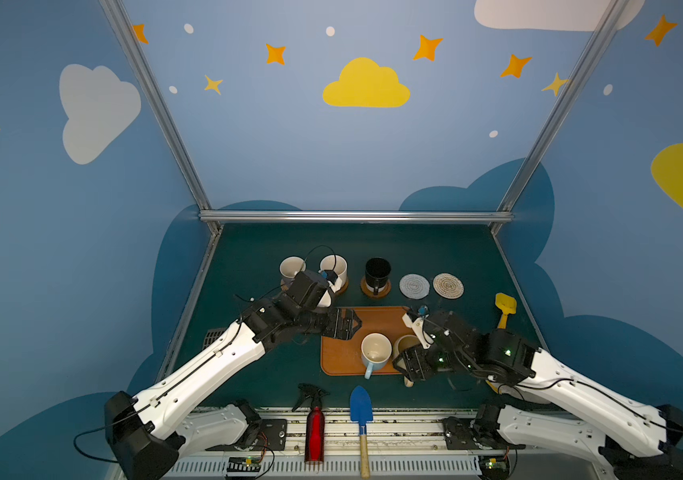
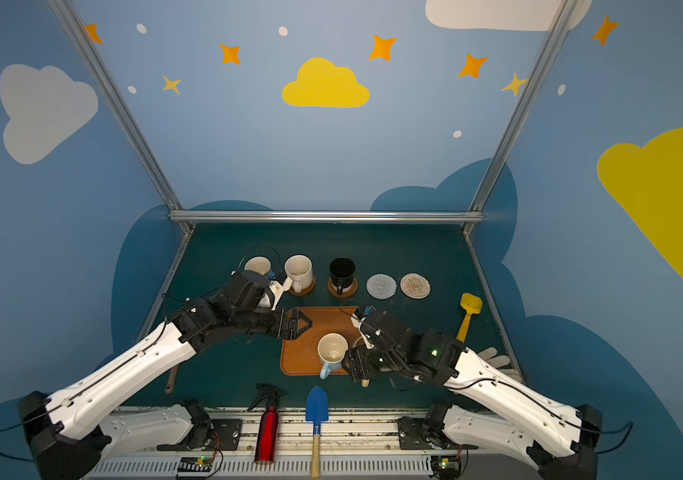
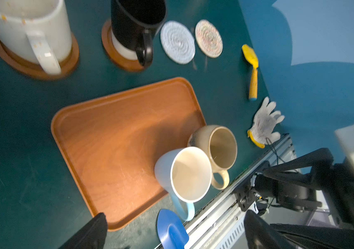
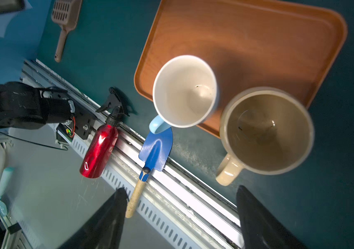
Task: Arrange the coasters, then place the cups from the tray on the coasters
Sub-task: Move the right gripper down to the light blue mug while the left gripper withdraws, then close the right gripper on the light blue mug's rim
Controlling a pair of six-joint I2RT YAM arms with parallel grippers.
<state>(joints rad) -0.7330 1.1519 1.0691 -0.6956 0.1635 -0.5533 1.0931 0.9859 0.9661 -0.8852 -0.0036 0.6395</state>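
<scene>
Right wrist view puts the wide yellowish-tan ceramic mug [image 4: 266, 131] just ahead of the right gripper [image 4: 180, 189]. Its two black fingers [image 4: 255, 215] stand spread apart and grasp nothing, and the mug's handle points back toward the gap between them. The mug stands at the near right corner of the flat orange-brown wooden tray [image 4: 247, 43]; I cannot tell whether its base sits wholly inside the rim. The light blue handled mug with a cream inside [image 4: 184, 90] stands close beside it, its handle hanging over the tray's near edge.

In a top view, the coasters lie in a row along the back of the dark green surface [image 1: 435, 249]. The pale lilac cup [image 1: 292, 268], the cream-white cup [image 1: 333, 266] and the black cup [image 1: 377, 270] each stand on one. The grey-white coiled rope coaster [image 1: 414, 286] and the beige coiled rope coaster [image 1: 448, 285] lie bare at the right end. The left gripper [image 1: 352, 325] hovers over the tray's far left part, its fingers released and empty.

So arranging looks unfinished and three of five cups look placed. The step in hand seems to be the right arm's approach to the light blue mug. Next, the fingers need to settle around the handle or wall and clench. The lift must then clear the rim without nudging the tan mug before heading for a bare rope coaster.
</scene>
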